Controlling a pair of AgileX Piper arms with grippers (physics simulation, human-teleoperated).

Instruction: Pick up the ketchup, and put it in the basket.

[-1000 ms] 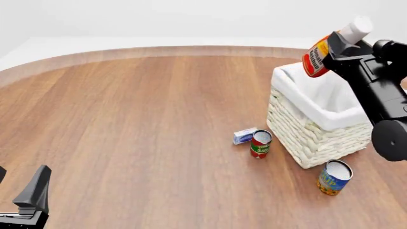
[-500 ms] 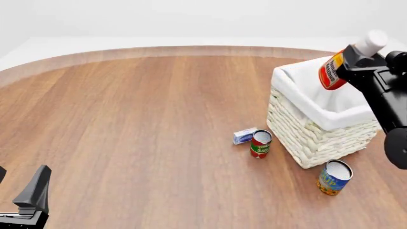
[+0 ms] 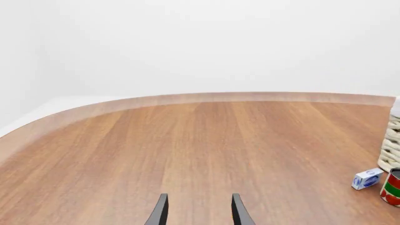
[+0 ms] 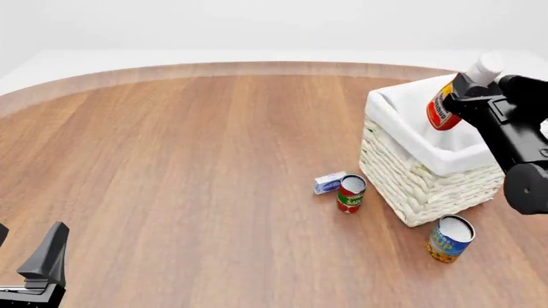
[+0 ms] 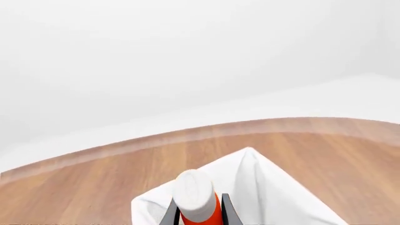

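The ketchup (image 4: 443, 108), a small red bottle with a white cap and a yellow-and-white label, hangs tilted over the open top of the basket (image 4: 411, 173), a large cream wicker box with a white liner. My right gripper (image 4: 466, 90) is shut on the ketchup just under the cap. The right wrist view looks down on the ketchup cap (image 5: 194, 194) between the fingers (image 5: 170, 214), with the basket liner (image 5: 262, 187) below. My left gripper (image 3: 198, 212) is open over bare wood at the near left (image 4: 47, 256), holding nothing.
A red-and-green can (image 4: 351, 194) and a small blue-and-white box (image 4: 329, 183) stand just left of the basket. A blue-and-yellow can (image 4: 450, 239) stands in front of the basket. The round wooden table (image 4: 188, 160) stretches to the left.
The right gripper lowered the ketchup, already over the basket, toward the opening. The left arm has not moved.
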